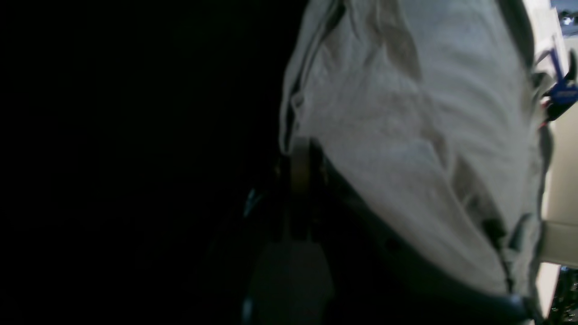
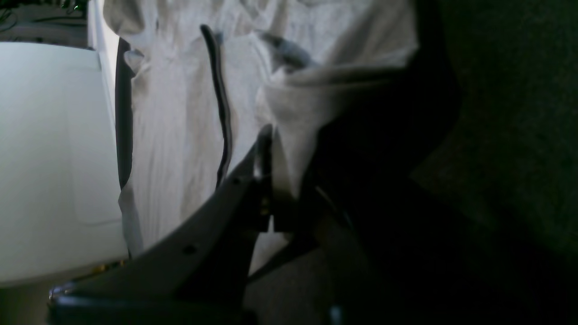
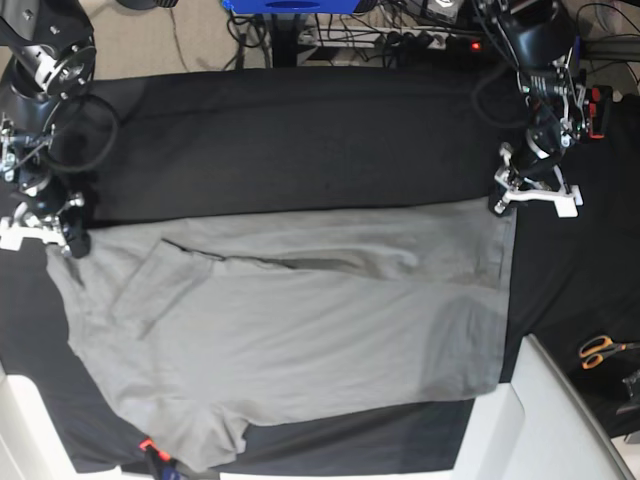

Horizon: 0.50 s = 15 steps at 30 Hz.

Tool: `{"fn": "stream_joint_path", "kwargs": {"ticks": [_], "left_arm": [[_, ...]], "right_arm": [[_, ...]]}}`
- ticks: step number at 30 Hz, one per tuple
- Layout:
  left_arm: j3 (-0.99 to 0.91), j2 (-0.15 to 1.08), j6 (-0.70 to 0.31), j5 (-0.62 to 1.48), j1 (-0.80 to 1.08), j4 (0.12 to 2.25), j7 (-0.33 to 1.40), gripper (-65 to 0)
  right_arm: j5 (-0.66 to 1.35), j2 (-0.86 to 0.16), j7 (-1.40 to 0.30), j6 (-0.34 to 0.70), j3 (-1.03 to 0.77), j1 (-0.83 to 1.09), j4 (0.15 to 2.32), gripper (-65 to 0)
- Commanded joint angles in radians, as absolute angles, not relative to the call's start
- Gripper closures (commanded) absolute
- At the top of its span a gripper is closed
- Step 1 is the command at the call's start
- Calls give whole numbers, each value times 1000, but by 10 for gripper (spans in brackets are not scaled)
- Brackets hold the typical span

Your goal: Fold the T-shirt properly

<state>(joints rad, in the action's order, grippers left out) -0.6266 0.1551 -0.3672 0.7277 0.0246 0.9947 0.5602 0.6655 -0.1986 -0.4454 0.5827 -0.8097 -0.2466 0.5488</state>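
Note:
The grey T-shirt (image 3: 300, 330) lies spread across the black table cloth (image 3: 300, 140), its far edge folded over along a crease. My left gripper (image 3: 501, 205) is shut on the shirt's far right corner. In the left wrist view its dark jaws (image 1: 300, 162) pinch the shirt's edge, and the shirt (image 1: 406, 135) fills the right half. My right gripper (image 3: 72, 243) is shut on the shirt's far left corner. In the right wrist view it (image 2: 272, 180) clamps a fold of the shirt (image 2: 180, 117).
Orange-handled scissors (image 3: 600, 349) lie on the cloth at the right. A white surface (image 3: 560, 420) juts in at the bottom right. A small red and blue clip (image 3: 150, 450) sits at the front edge. Cables and a power strip (image 3: 400, 40) lie behind the table.

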Motion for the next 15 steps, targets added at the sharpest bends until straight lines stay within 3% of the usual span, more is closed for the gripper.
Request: {"fn": "stream_joint_path", "kwargs": {"ticks": [1,8,15], "left_arm": [[-630,173,-366,733,27,1032,558,0],[-622,173,-366,733,71,1113,624,0],[-622,173,-366,733,122,1161,624,0]], "right_arm": [[674,-211,-467,582,-814,-245,575,0],[676,-142,-561,581,-816,-128,895,0],[725,-117,-684,581,-892,-41,1047,0]]}}
